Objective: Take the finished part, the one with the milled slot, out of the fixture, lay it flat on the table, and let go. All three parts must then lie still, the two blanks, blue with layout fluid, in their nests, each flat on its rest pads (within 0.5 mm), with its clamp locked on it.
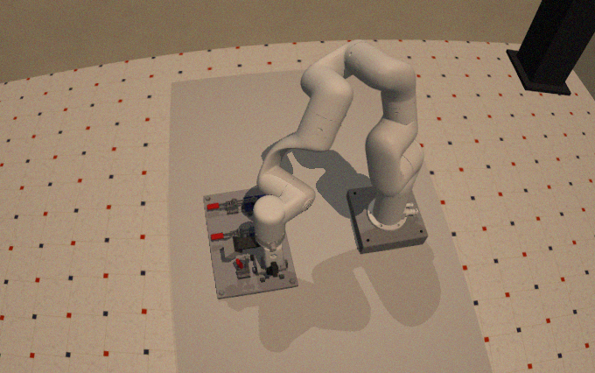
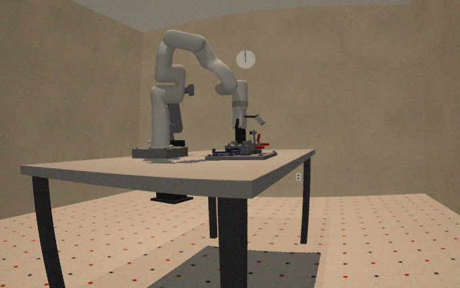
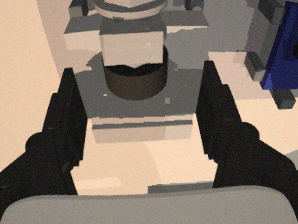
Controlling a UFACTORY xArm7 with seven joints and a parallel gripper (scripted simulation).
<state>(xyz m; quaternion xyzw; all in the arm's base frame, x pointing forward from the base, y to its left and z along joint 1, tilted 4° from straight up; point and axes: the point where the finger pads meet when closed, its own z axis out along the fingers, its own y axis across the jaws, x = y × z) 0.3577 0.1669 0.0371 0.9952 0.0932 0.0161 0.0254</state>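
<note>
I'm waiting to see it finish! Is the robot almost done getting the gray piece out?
About halfway. Done: one clamp's red handle stands up, so that clamp looks opened; the other two handles lie flat. In hand: the hand is shut on the gray slotted part, beside a blue blank. Left: carry it clear, lay it flat on the table, and let go.

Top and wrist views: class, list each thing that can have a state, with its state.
Gripper: jaws shut on the grey slotted metal part.
Farthest red-handled toggle clamp: handle lying flat.
Middle red-handled toggle clamp: handle lying flat.
Nearest red-handled clamp: handle raised.
Blue metal blank: in its nest, mostly hidden.
</note>
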